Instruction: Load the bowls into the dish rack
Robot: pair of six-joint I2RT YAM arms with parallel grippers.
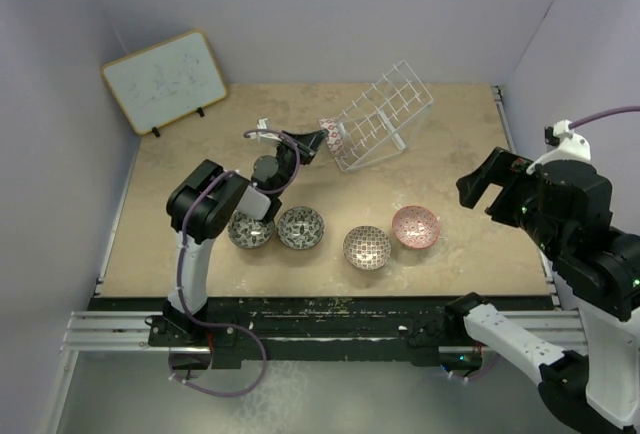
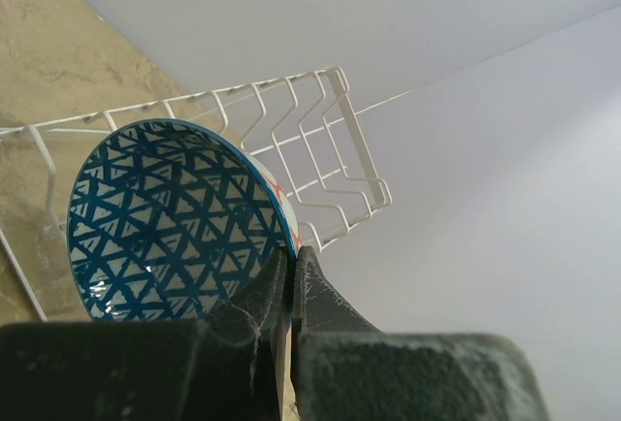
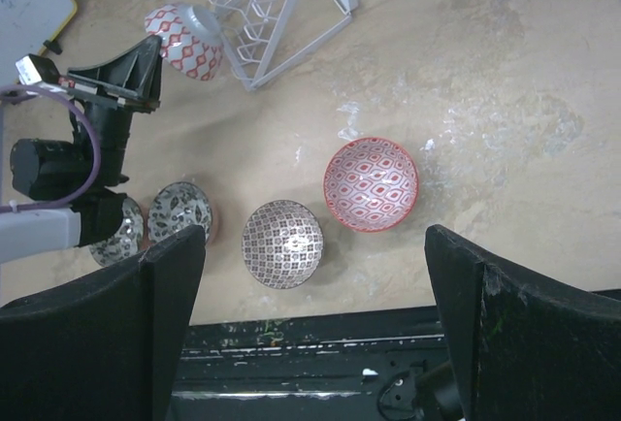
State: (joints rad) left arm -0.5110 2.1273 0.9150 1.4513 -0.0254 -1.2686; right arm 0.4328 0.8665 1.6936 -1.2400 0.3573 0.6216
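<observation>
- Five bowls show in all: one is held up in the air and four rest upright on the worktop (image 1: 450, 134).
- Left jaws are pressed together on the rim of the blue bowl (image 2: 170, 222), with one finger inside and one outside.
- This bowl has blue triangles on its inside and a red-and-white pattern on its outside. It stands on edge just past the tips of the left jaws, with its open face turned sideways.
- Just beyond the left jaws and the held bowl lies the dish rack (image 1: 385, 114), tilted, with its white wires rising behind the bowl's rim. I cannot tell whether bowl and wires touch.
- Behind the left jaws, back beside that arm's elbow, two grey-white bowls (image 1: 250, 231) sit side by side, very close together.
- Right jaws stand wide apart with nothing between them, raised over the worktop's right side.
- Below the right jaws, seen between the two fingers, sits the pink bowl (image 3: 371, 183). The lattice bowl (image 3: 282, 243) is near it, on the side toward the left jaws, and the two do not touch.
- A whiteboard (image 1: 165, 81) leans at the far left corner, well apart from both jaws.
</observation>
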